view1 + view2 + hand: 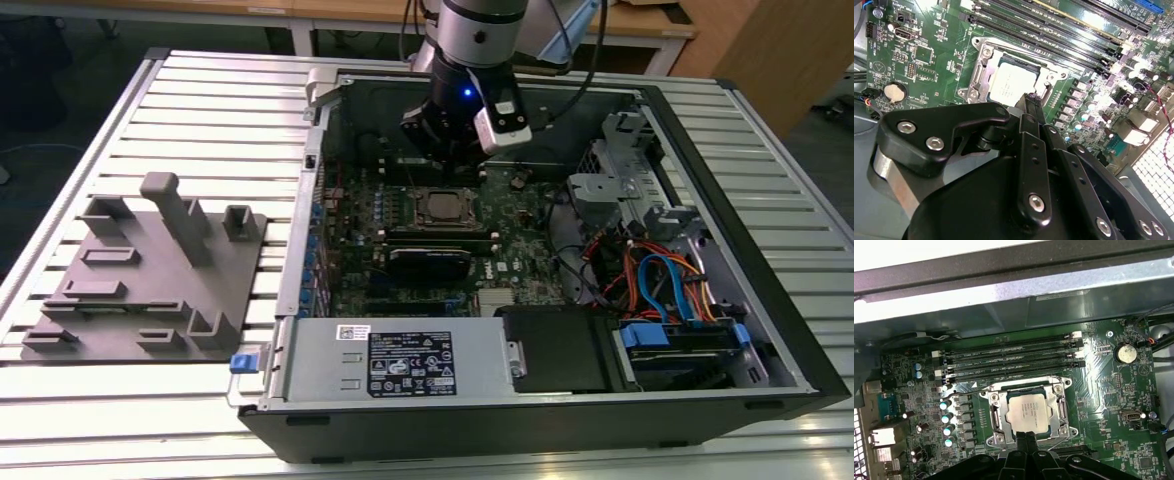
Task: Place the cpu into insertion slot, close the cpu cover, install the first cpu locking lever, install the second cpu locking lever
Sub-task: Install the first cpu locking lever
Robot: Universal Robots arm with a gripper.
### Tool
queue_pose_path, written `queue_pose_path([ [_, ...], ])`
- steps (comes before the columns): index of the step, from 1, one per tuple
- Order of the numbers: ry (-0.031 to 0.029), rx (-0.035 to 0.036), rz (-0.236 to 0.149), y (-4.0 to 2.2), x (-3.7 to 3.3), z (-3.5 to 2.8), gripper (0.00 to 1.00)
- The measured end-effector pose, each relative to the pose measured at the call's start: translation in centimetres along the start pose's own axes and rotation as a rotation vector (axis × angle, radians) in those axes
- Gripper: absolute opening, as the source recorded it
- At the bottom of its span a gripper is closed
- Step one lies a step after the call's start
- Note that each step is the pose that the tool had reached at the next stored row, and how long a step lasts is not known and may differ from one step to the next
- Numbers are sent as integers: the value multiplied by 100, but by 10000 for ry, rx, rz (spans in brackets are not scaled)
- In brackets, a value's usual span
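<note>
At cpu cover [996,415] edge my gripper [1026,436] sits pressed together; cpu [1027,411] seated, light, fragile: I'd handle by edges only.

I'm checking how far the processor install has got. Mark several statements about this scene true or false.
1. The chip lies inside the metal frame on the green board. True.
2. The end effector hovers over the grey plate outside the computer. False: it is inside the computer case, at the frame's edge.
3. The coin battery rests on the chip. False: it sits on the board, apart from the frame.
4. The frame is folded down flat around the chip. True.
</note>
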State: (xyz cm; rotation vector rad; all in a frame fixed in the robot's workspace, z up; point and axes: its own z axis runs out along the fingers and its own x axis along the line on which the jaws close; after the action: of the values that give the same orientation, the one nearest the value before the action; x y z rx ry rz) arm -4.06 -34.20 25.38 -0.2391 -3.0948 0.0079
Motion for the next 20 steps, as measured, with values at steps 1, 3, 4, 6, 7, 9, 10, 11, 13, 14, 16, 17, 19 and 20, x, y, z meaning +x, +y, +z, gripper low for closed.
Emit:
queue_pose_path([
  [1, -2, 0, 0, 0, 1, 0, 11],
  [3, -86, -11, 2, -3, 13, -1, 11],
  [4, -188, -29, 1, -3, 21, 1, 11],
  [6, -329, -51, -57, -4, 27, 7, 11],
  [7, -341, -52, -129, -3, 26, 12, 11],
  [9, -343, -48, -424, -4, 26, 20, 11],
  [10, -344, -43, -601, -4, 26, 23, 11],
  [11, -345, -39, -782, -4, 26, 26, 11],
  [13, -345, -31, -1100, -4, 27, 28, 11],
  [14, -345, -30, -1161, -4, 27, 29, 11],
  [16, -348, -34, -1203, -6, 39, 33, 11],
  [17, -349, -34, -1216, -9, 57, 35, 11],
  [19, -348, -34, -1228, -18, 117, 39, 11],
  [20, -348, -33, -1239, -22, 145, 41, 11],
])
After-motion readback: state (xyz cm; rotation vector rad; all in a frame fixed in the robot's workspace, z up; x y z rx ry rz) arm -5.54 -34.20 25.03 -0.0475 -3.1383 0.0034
